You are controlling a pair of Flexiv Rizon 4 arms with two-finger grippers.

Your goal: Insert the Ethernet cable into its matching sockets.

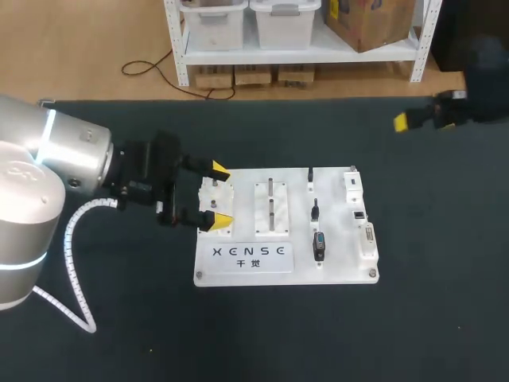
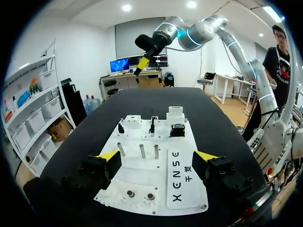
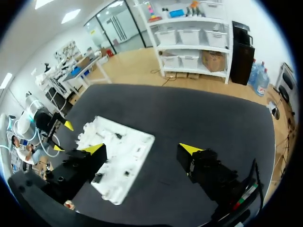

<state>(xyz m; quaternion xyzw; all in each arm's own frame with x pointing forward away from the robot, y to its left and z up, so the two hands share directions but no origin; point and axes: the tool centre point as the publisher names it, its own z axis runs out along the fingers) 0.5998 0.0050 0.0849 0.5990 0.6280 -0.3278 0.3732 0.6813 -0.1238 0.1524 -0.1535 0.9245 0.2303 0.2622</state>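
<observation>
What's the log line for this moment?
left end effector: open, empty, at board edge | right end effector: open, empty, away from board

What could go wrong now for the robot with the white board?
The left pincer, open, sits at the end of the white board by the metal pegs; it might bump them or shove the board. The black plugs are small and on the far side, so a grab could miss. The right pincer is still off the board but already moving quickly.

We see a matt black bench (image 1: 318, 334), seemingly cloth, under a smooth white plastic board (image 1: 340, 247) with shiny metal pegs (image 2: 142, 151); our left arm (image 1: 71, 155) wears a glossy grey shell, its pincer (image 1: 221, 195) matt black with yellow tips
</observation>
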